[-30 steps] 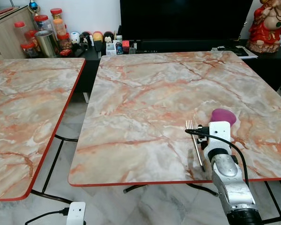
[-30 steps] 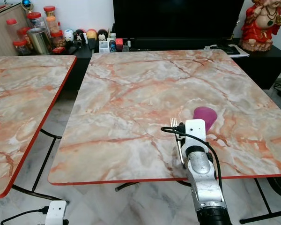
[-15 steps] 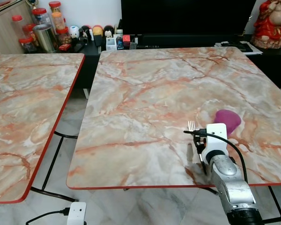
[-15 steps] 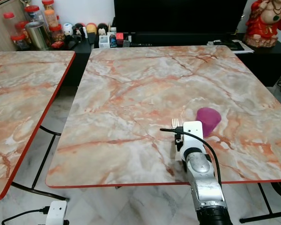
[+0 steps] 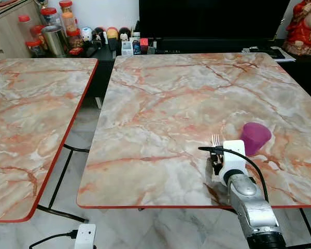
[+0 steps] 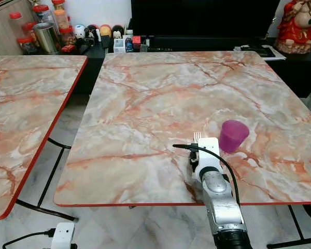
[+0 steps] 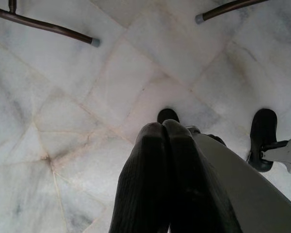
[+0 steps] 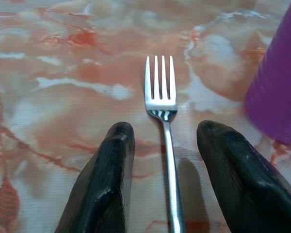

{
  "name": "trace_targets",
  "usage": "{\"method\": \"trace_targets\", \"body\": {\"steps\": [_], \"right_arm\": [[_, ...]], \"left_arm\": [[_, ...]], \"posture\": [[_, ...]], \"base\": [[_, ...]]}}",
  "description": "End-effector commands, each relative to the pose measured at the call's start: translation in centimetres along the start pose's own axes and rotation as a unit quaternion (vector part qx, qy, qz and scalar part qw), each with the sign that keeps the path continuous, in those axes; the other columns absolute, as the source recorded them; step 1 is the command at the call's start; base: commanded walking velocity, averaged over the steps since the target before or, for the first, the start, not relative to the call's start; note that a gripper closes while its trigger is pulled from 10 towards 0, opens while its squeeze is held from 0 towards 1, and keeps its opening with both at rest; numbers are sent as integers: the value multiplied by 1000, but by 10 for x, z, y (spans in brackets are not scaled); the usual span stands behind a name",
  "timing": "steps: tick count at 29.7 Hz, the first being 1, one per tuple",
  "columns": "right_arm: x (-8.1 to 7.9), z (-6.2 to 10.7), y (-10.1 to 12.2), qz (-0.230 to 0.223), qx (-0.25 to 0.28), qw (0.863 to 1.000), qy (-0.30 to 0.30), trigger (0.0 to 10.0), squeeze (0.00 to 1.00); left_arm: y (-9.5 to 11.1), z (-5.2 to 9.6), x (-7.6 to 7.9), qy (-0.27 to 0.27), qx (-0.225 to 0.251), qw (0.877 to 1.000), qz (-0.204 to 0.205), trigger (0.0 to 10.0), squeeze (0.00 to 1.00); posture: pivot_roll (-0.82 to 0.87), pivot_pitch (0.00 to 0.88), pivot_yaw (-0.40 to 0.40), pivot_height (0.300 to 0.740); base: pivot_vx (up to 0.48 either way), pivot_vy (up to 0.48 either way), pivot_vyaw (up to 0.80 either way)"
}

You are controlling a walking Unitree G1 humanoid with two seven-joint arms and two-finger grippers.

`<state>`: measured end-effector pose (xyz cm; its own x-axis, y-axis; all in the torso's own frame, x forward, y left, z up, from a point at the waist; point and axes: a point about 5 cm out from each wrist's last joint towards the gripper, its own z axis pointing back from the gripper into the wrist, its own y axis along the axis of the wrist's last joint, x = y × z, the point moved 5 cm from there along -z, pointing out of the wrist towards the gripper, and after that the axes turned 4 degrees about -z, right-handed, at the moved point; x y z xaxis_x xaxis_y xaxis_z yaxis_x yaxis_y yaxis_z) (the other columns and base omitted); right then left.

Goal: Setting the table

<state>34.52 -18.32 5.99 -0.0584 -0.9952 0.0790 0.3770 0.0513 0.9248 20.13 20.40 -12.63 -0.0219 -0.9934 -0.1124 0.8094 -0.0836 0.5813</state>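
A silver fork (image 8: 161, 92) lies flat on the marble table (image 5: 160, 104) near its front edge, tines pointing away from me. My right gripper (image 8: 164, 128) is low over the handle, open, with one black finger (image 8: 111, 165) on each side and neither touching it. From my head, the tines (image 5: 215, 139) stick out past the white wrist block. A purple cup (image 5: 255, 137) stands upright just right of the fork. My left gripper (image 7: 162, 127) hangs shut over the floor.
A second marble table (image 5: 26, 114) stands to the left across a floor gap. Jars and small figures (image 5: 57, 36) line a dark cabinet behind, and a red statue (image 5: 306, 28) sits at the far right. My white left wrist block shows over the floor.
The head view has shifted a little. My right wrist has moved left over the fork's handle, which showed beside it one second ago. Fork and cup keep their places on the table.
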Motion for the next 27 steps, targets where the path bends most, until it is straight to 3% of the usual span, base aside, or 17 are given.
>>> {"method": "trace_targets", "body": {"steps": [1, 27], "right_arm": [[2, 1, 5, -5, 6, 1000, -8, 10000, 0], [-2, -2, -21, -23, -35, 999, -9, 10000, 0]], "left_arm": [[-5, 0, 1, -3, -13, 1000, -1, 10000, 0], [-8, 1, 5, -13, -21, 1000, -3, 10000, 0]], "posture": [[-110, 59, 6, 740], [-108, 58, 6, 740]], "base": [[0, 0, 0], [0, 0, 0]]}}
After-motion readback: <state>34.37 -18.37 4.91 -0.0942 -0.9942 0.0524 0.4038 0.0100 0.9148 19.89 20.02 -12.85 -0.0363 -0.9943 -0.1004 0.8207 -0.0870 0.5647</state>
